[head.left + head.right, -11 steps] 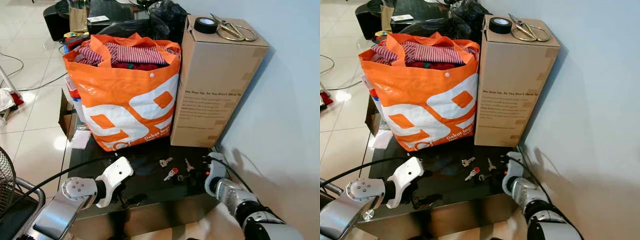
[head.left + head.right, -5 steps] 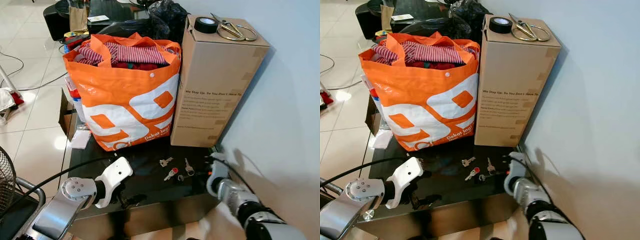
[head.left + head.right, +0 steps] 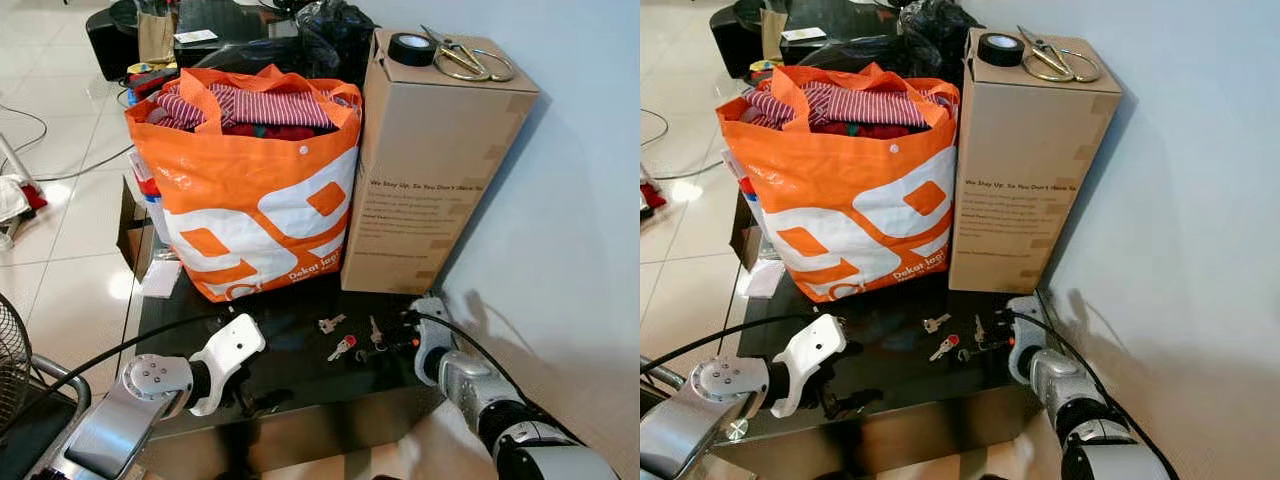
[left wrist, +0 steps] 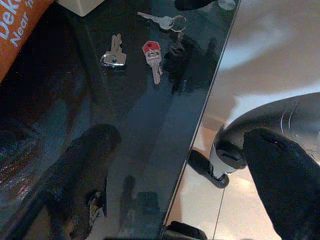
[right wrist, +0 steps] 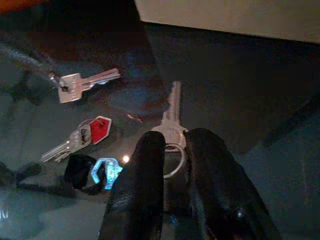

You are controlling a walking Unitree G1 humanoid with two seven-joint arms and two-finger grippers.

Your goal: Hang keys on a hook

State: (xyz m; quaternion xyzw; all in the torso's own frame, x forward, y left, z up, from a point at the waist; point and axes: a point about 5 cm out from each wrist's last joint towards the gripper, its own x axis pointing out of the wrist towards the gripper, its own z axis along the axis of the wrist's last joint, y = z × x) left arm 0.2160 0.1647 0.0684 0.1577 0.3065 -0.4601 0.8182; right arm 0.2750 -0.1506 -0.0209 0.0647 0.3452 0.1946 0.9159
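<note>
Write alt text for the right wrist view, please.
The right hand is near the ring of a silver key on a dark glossy table. Nearby lie a red-capped key and another silver key.

Right gripper (image 5: 172, 150) now apparently empty, near silver key (image 5: 171, 120).

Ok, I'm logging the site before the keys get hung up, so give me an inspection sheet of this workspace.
Surface: black glass table, glossy.
Job's things: silver key on a ring just beyond the right gripper's fingers; red-capped key and another silver key lying loose nearby. Hook: nothing seen.
Clutter: orange bag stuffed with clothes; cardboard box carrying a tape roll and scissors.
Grippers: right gripper empty, near the key ring; left gripper open, idle at the table's near edge.
Cables: black cable along the left arm.
Surroundings: pale wall on the right, tiled floor on the left.
</note>
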